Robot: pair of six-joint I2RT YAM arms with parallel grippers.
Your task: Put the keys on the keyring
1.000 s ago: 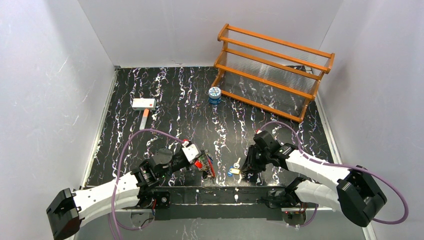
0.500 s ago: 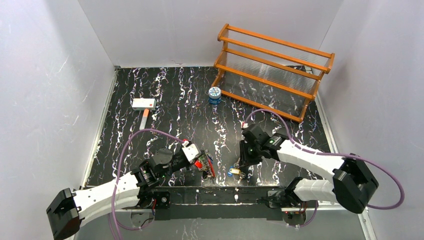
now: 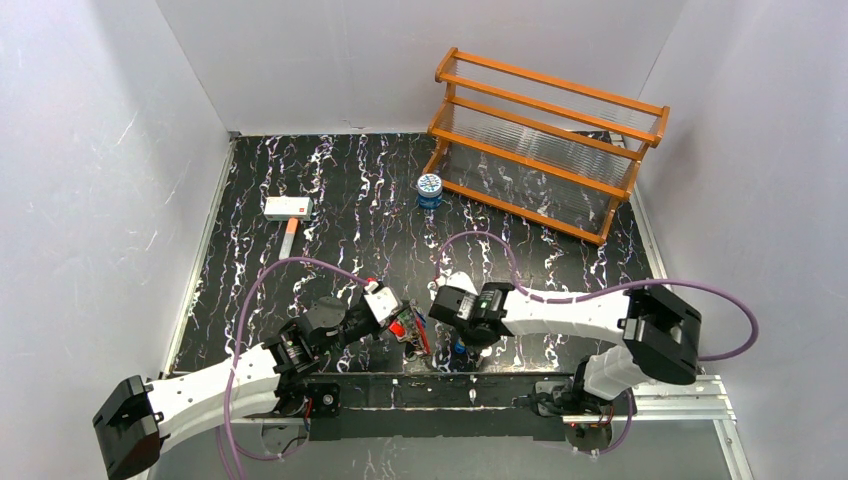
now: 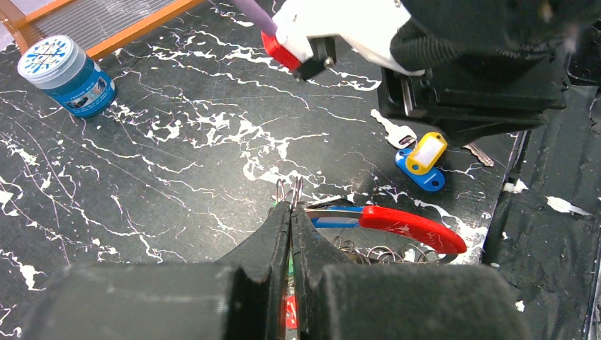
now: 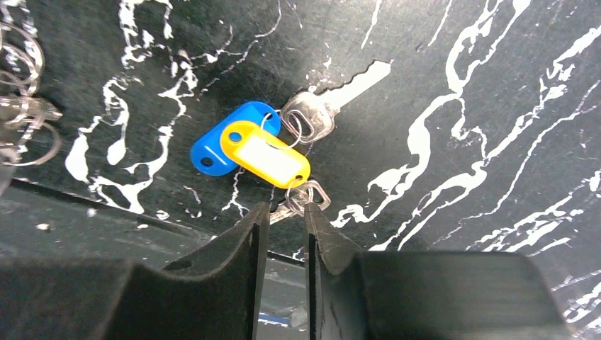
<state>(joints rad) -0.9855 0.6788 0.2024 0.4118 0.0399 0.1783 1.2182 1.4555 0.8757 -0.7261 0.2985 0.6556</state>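
only up close: left claw (image 4: pixel 290 210) tight on keyring (image 4: pixel 298 186), right claw (image 5: pixel 285 211) parted, empty, beside the keys (image 5: pixel 314 119)

An orange wooden two-tier rack with clear ribbed shelves (image 3: pixel 548 140) stands on a black, white-veined tabletop (image 3: pixel 350 230). A small round blue tin with a patterned blue-and-white lid (image 3: pixel 430 190) sits upright just beside the rack's near left foot. Well left of the rack lies a white rectangular block on an orange handle (image 3: pixel 288 209).
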